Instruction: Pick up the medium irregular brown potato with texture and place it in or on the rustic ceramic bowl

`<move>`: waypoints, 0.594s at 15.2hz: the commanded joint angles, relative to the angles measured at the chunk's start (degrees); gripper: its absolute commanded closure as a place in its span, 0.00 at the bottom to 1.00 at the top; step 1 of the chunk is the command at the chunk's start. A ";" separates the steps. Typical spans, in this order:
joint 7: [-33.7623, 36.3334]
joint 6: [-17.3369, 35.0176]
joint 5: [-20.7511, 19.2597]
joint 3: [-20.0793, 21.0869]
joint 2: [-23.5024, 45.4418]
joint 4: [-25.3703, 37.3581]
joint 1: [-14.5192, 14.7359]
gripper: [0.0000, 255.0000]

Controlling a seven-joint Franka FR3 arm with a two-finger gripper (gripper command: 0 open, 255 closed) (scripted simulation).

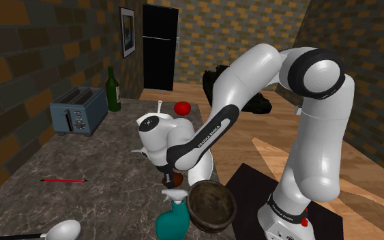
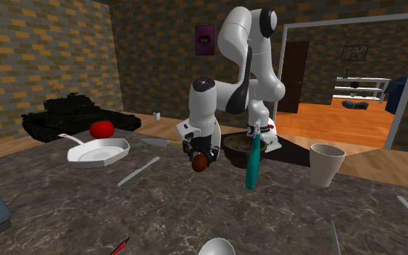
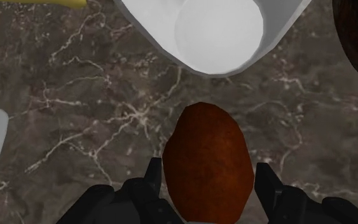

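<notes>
The jaws are clamped on the reddish-brown potato over the marbled worktop. The dark bowl sits near, at the worktop's edge.

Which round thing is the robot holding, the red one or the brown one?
The brown potato, clasped in the gripper; the red one sits near the white dish.

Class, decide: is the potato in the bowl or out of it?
Out. The pincer clasps the potato beside the bowl, not inside it.
</notes>
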 commanded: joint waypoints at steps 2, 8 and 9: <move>0.00 0.00 0.00 0.00 0.00 0.00 0.00 1.00; 0.00 0.00 0.00 0.00 0.00 0.00 0.00 1.00; -0.38 -0.60 0.39 0.12 -0.65 0.03 -0.07 1.00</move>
